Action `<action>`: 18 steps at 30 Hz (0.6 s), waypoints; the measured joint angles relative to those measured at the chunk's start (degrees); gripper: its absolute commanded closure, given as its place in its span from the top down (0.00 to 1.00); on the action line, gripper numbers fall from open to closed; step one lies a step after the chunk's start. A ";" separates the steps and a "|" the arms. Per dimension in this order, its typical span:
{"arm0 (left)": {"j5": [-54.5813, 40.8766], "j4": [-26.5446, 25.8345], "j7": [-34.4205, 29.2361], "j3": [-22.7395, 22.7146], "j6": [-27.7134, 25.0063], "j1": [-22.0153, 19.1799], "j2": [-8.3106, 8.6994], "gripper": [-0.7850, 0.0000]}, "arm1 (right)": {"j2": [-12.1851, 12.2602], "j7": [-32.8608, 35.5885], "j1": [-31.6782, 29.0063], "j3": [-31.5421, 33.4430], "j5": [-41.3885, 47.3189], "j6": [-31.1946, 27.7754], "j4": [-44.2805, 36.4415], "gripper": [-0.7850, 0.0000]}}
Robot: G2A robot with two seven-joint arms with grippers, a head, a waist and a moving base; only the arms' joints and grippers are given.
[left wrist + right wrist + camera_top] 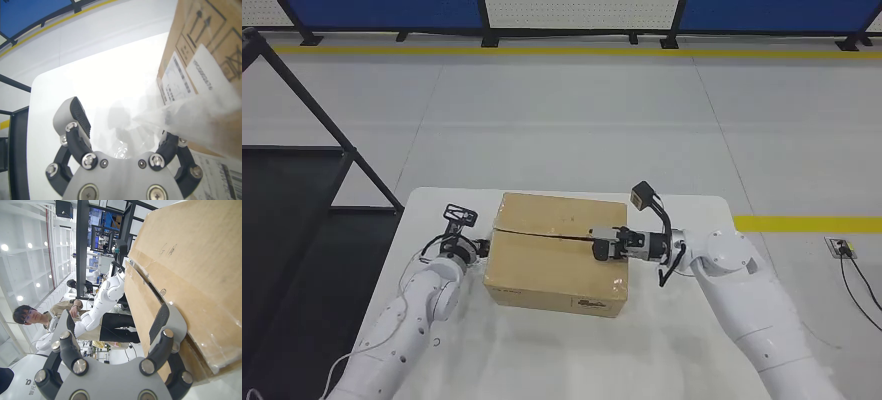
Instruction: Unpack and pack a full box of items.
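Observation:
A brown cardboard box [557,250] sits mid-table with its top flaps closed along a slightly gaping seam [542,233]. My right gripper [604,246] rests on the box top at the seam's right end. In the right wrist view it [113,321] stands open, one finger [160,321] against the flap edge and the box [189,266] beside it. My left gripper [474,247] is at the box's left side. It [124,121] is open; one finger [79,115] shows, the other is hidden behind a loose strip of clear tape [189,113] hanging from the labelled box wall [198,47].
The white table [542,350] has free room in front of the box and at both sides. A black metal frame [302,190] stands off the table's left edge.

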 measured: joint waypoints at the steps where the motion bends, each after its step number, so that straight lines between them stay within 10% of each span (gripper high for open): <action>1: -0.78 0.84 0.58 -0.12 0.97 -0.40 -0.34 1.00 | 0.02 -0.04 -0.01 -0.05 0.01 0.08 -0.02 1.00; 18: -5.44 2.89 4.61 -4.90 3.90 0.07 -1.53 1.00 | -0.22 0.27 1.59 -1.48 0.86 -0.21 1.63 1.00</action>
